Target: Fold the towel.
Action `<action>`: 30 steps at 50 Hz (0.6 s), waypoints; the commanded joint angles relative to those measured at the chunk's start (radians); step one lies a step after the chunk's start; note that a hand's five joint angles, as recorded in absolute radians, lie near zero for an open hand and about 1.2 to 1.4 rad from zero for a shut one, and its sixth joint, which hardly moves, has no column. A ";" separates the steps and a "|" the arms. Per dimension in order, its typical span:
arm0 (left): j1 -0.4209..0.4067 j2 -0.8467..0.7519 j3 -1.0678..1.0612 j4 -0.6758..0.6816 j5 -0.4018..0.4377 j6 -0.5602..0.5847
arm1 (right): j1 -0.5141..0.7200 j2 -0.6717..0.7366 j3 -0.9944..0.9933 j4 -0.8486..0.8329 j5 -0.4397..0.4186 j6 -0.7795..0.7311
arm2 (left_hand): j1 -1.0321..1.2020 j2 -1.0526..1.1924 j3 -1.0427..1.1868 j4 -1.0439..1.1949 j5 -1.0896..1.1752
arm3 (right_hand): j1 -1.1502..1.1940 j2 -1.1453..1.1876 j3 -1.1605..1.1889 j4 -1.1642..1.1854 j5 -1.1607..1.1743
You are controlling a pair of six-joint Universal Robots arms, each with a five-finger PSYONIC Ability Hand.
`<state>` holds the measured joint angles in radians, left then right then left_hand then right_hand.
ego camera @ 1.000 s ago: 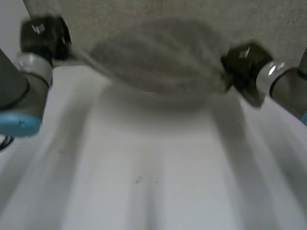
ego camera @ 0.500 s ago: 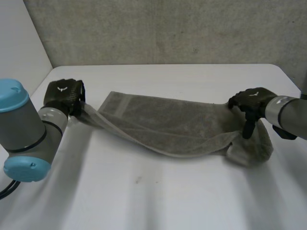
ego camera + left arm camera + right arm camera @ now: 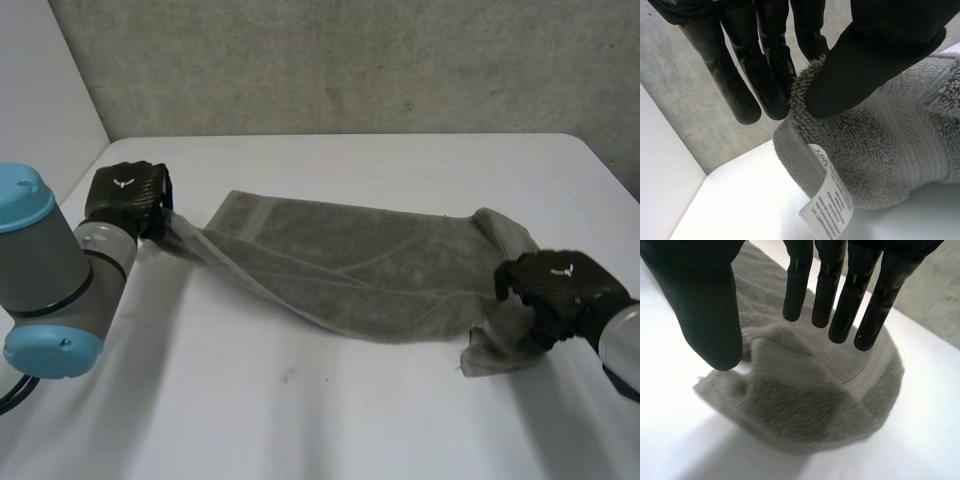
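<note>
Towel (image 3: 340, 265) of grey terry lies across the middle of the white table (image 3: 330, 410), drawn out long from left to right. Its left corner is pulled into a narrow strip that leads to the left hand (image 3: 125, 200), at the left side of the table. In the left wrist view the thumb (image 3: 875, 55) presses this corner against the fingers (image 3: 765, 75), so the hand has a pinch on the cloth; a white label (image 3: 829, 202) hangs from the hem just below the pinch. The right end of the towel is bunched in loose folds at the near right. The right hand (image 3: 560, 285) is over this bunched end. In the right wrist view its fingers (image 3: 840, 295) are straight and spread above the folds, the thumb (image 3: 705, 305) stands apart from them, and they hold nothing.
</note>
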<state>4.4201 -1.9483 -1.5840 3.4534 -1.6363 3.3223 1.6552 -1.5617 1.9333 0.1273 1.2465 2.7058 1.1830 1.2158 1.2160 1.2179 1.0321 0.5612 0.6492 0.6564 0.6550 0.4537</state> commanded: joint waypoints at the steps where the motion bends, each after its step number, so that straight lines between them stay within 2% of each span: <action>1: 0.024 0.009 0.004 0.000 -0.005 0.000 | -0.008 -0.001 0.068 -0.082 0.004 0.194 | 0.213 0.180 0.180 0.178 0.190 | 0.190 0.102 0.095 0.096 0.123; 5: 0.024 0.012 -0.001 -0.002 -0.005 0.000 | -0.002 0.023 0.082 -0.156 0.010 0.366 | 0.213 0.180 0.180 0.178 0.190 | 0.190 0.102 0.095 0.096 0.123; 8: 0.022 0.012 -0.002 -0.002 -0.005 0.000 | 0.000 0.057 0.079 -0.166 0.013 0.419 | 0.213 0.180 0.180 0.178 0.190 | 0.173 0.085 0.078 0.079 0.106; 17: 0.019 0.014 -0.005 -0.004 -0.005 0.000 | 0.029 0.141 0.058 -0.178 0.050 0.422 | 0.213 0.180 0.180 0.178 0.190 | 0.146 0.058 0.051 0.052 0.079; 22: 0.024 0.014 -0.004 -0.004 -0.005 0.000 | 0.103 0.216 0.032 -0.224 0.111 0.419 | 0.213 0.180 0.180 0.178 0.190 | 0.099 0.011 0.004 0.005 0.032; 24: 0.024 0.014 -0.002 -0.004 -0.005 0.000 | 0.129 0.253 0.012 -0.265 0.180 0.411 | 0.213 0.180 0.180 0.178 0.190 | 0.096 0.008 0.001 0.002 0.029; 30: 0.025 0.014 -0.002 -0.004 -0.005 0.000 | 0.141 0.321 -0.002 -0.350 0.284 0.338 | 0.213 0.180 0.180 0.178 0.190 | 0.164 0.076 0.068 0.070 0.097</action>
<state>4.4440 -1.9342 -1.5866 3.4498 -1.6413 3.3226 1.7787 -1.3017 1.9460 -0.1447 1.4311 3.1089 1.1856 1.2159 1.2160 1.2179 1.0321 0.5360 0.6259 0.6113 0.6100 0.4268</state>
